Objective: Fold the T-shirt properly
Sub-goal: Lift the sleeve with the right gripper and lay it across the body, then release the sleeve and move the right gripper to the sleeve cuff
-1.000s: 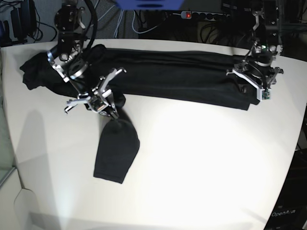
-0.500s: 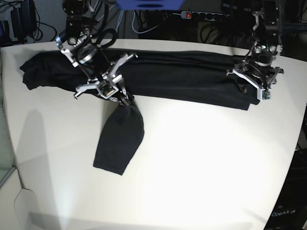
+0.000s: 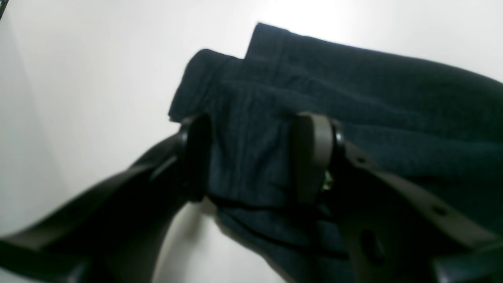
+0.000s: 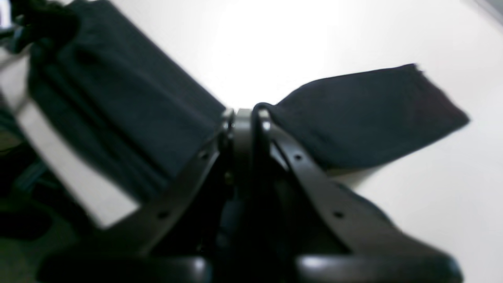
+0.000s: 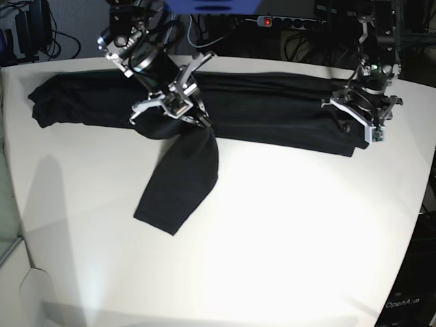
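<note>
One gripper was on the shirt (image 5: 259, 109), which lay as a long band across the back of the table (image 5: 286, 231). My right gripper (image 5: 203, 125) was clamped on the sleeve (image 5: 178, 184) trailing toward the front edge. My left gripper (image 3: 251, 157), jaws apart, hovered above the band's far end.

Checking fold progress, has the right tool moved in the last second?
Yes. The right tool, pinching the T-shirt sleeve, moved toward the parked left tool.

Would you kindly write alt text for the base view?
A long black T-shirt lies across a white table. The right pincer pinches its sleeve; the left pincer sits at the far end.
</note>
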You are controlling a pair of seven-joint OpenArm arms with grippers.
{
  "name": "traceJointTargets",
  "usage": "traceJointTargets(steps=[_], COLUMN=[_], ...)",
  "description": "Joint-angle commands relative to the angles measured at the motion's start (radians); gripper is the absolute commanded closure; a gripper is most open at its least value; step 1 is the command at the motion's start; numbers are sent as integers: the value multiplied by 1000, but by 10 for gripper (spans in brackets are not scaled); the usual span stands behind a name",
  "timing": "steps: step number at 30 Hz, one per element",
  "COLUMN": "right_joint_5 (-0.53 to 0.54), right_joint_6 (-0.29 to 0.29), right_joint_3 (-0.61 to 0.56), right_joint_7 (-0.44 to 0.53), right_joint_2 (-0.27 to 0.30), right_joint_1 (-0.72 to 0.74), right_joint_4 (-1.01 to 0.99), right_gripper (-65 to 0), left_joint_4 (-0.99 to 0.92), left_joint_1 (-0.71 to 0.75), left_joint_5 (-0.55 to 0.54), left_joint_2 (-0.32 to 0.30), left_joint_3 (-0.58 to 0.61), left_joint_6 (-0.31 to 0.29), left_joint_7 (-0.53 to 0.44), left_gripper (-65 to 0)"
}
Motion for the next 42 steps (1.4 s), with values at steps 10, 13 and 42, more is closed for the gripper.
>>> traceJointTargets(steps=[10,13,42], right_joint_5=[18,18,18], right_joint_6=[-2,-2,-2], right_joint_3=[-71,-88,-96], right_joint_7=[29,26,26], right_joint_2=[-4,-4,-3], right_joint_1=[-48,-51,-7], right_joint_4=[12,3,-129], right_gripper=[0,0,-154], left_joint_4=[14,14,14], left_joint_1=[-7,-7,-7], left_joint_5=[-1,-1,-1], left_joint_2=[-10,-10,-12], left_joint_3=[-5,-5,-5], left_joint_6=[5,5,5], left_joint_7=[-20,-20,-20], left_gripper=[-321,-321,-321])
